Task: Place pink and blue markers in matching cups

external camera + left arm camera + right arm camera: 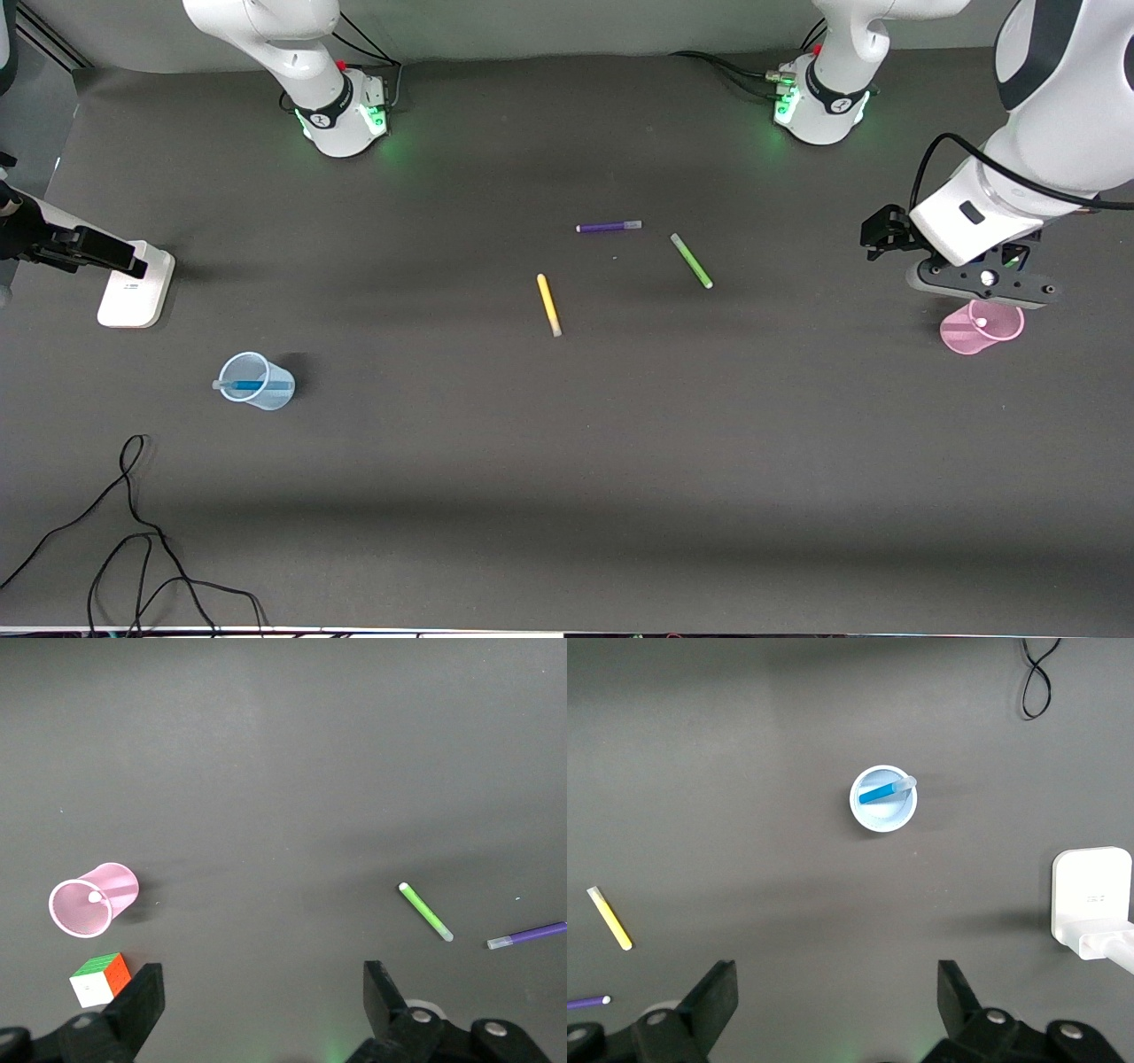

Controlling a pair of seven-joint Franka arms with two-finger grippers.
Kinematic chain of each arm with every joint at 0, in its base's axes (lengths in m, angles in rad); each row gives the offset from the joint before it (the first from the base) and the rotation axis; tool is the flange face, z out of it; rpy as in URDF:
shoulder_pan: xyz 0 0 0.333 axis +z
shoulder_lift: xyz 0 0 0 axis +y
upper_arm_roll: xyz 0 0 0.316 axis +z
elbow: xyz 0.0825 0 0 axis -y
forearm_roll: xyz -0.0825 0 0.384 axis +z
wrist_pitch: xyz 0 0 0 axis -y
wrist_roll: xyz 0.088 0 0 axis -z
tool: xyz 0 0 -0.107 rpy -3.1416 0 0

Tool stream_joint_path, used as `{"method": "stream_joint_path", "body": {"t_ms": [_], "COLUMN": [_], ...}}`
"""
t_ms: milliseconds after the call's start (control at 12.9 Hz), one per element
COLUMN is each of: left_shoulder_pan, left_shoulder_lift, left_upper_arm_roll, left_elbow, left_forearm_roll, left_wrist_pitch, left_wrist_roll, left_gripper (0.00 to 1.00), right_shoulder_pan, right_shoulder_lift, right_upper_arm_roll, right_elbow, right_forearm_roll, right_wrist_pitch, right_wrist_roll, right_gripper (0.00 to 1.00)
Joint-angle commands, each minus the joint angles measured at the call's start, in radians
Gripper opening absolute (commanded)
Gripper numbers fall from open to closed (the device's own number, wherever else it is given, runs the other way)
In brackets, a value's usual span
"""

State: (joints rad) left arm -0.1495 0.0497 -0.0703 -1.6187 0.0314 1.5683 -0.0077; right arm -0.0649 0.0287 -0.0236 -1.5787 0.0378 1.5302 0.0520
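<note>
Front view is showing the right gripper at its left edge, and the left gripper (983, 282) is showing only as a dark body hanging over the pink cup (982, 328) at the left arm's end of the table, partly covering the cup's rim. Inside that cup the pink marker (980, 321) is appearing as little more than a white tip, its body hard to tell from the pink wall. Left wrist view is showing what the front camera is missing: the left gripper's fingers (142, 1001) are standing wide apart and holding nothing, with the pink cup lying outside the gap, beside a small colour cube (100, 979). Right wrist view is showing the right gripper (837, 997) equally wide open and empty, with the blue cup (883, 799) well apart from its fingers and the blue marker (881, 792) leaning inside, its pale cap sticking over the rim.
</note>
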Motion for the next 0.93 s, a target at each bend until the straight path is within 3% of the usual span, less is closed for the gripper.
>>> {"method": "stream_joint_path", "body": {"t_ms": [0, 851], "left_shoulder_pan": [0.007, 0.008], "left_shoulder_lift": [0.015, 0.016], "left_upper_arm_roll": [-0.013, -0.013], "left_elbow": [0.033, 0.033], "left_forearm_roll": [0.013, 0.012], "left_wrist_pitch": [-0.028, -0.037], "left_wrist_roll": [-0.009, -0.012], "left_gripper": [1.00, 1.00], "right_shoulder_pan": [-0.007, -0.010], "right_shoulder_lift": [-0.016, -0.010], "right_upper_arm_roll": [0.008, 0.004], "right_elbow": [-0.018, -0.021], "right_forearm_roll": [-0.051, -0.059], "right_wrist_pitch": [0.016, 0.019], "right_wrist_roll": [-0.073, -0.121], "right_gripper": [1.00, 1.00]}}
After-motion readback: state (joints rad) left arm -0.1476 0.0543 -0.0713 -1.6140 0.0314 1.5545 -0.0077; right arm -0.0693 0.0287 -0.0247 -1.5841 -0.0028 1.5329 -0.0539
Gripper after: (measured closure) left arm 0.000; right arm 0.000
